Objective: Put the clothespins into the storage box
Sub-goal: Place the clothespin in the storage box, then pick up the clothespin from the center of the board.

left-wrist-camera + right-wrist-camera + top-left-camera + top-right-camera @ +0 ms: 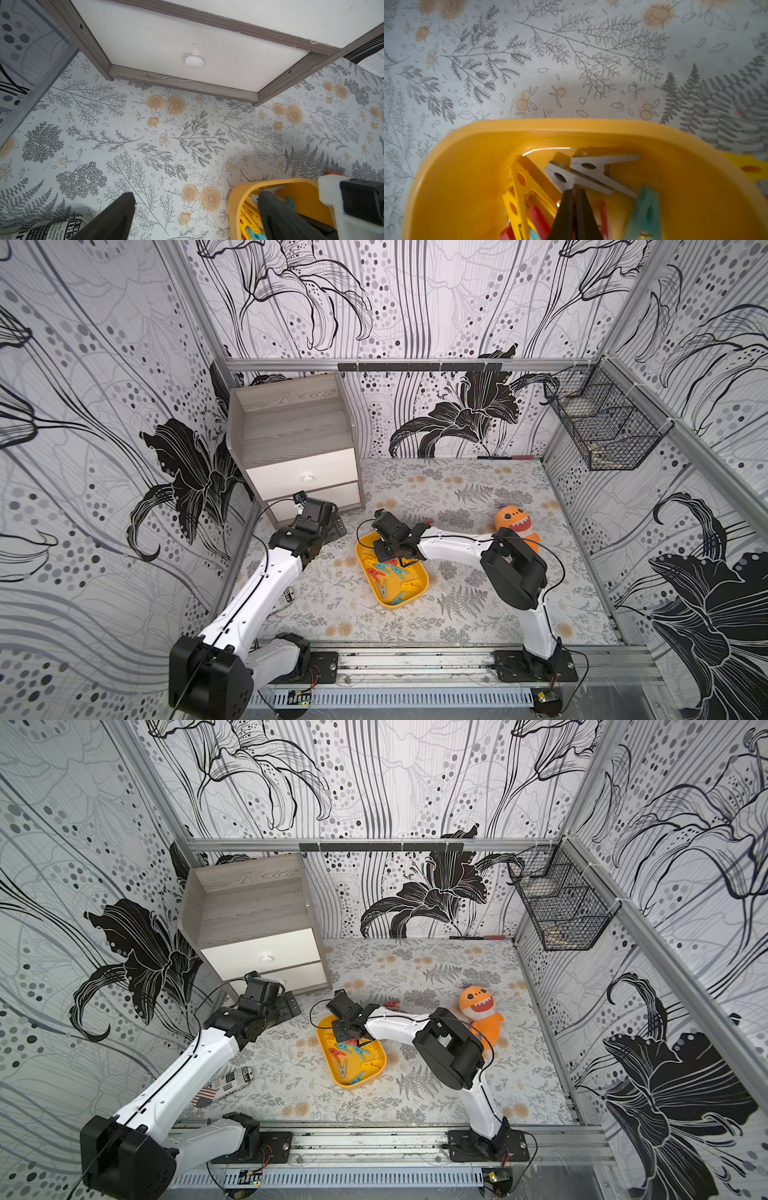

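The yellow-orange storage box (422,585) (380,1068) lies mid-table with several yellow, teal, red and grey clothespins (392,572) (351,1052) in it. My right gripper (388,556) (347,1038) hangs low over the box's far end. In the right wrist view it (574,192) is shut with a red clothespin (574,196) showing as a sliver between its fingers, just above two grey pegs (591,172) and the box rim (467,135). One red clothespin (428,523) (392,1004) lies on the table behind the right arm. My left gripper (334,530) (197,199) stands open and empty left of the box (232,197).
A grey wood drawer cabinet (299,448) (187,87) stands at the back left, close to the left gripper. An orange plush toy (517,524) sits behind the right arm. A black wire basket (606,427) hangs on the right wall. A newspaper-print roll (237,1079) lies under the left arm.
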